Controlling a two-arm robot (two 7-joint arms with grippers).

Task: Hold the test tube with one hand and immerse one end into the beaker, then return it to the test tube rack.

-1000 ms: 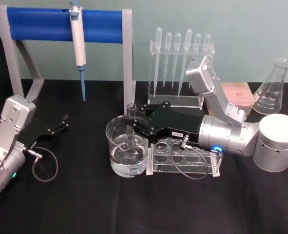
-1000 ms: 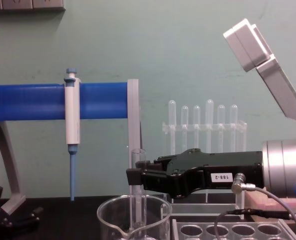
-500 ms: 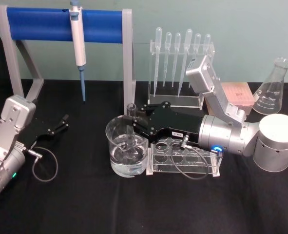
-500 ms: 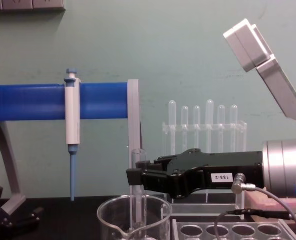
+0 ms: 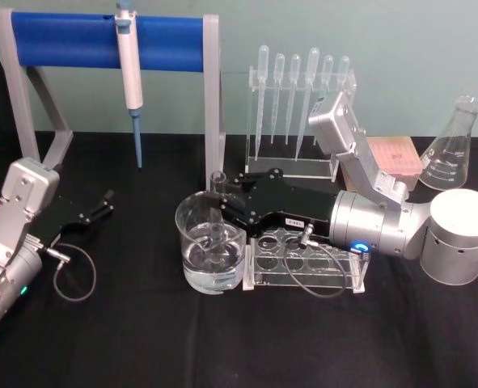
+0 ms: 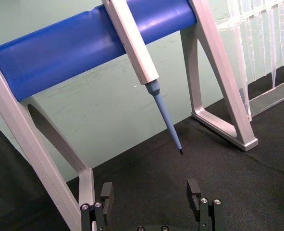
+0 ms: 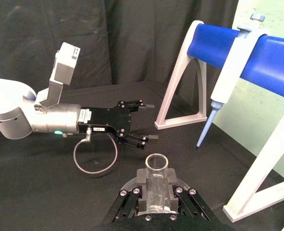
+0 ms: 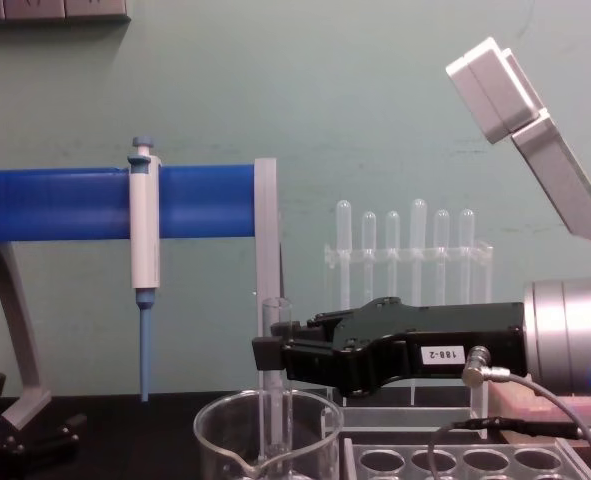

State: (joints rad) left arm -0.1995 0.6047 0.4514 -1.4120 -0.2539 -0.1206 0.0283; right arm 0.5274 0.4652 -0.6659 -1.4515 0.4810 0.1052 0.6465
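Observation:
The test tube [image 5: 217,179] stands upright, and my right gripper [image 5: 221,202] is shut on it just below its open rim. Its lower end reaches down inside the beaker [image 5: 188,259], which holds clear water. From the chest view, the test tube [image 8: 275,325] rises above the beaker [image 8: 220,440], clamped by the right gripper [image 8: 267,355]. In the right wrist view the test tube [image 7: 156,179] sits between the jaws. My left gripper [image 5: 101,204] rests parked at the table's left, and its fingers [image 6: 105,192] are spread open on nothing.
A clear rack with round holes [image 5: 303,263] lies right beside the beaker, under my right wrist. Behind stand a blue-barred frame [image 5: 101,40] holding a pipettor [image 5: 129,65], a pipette rack [image 5: 299,105], a pink box [image 5: 396,155] and a conical flask [image 5: 453,149].

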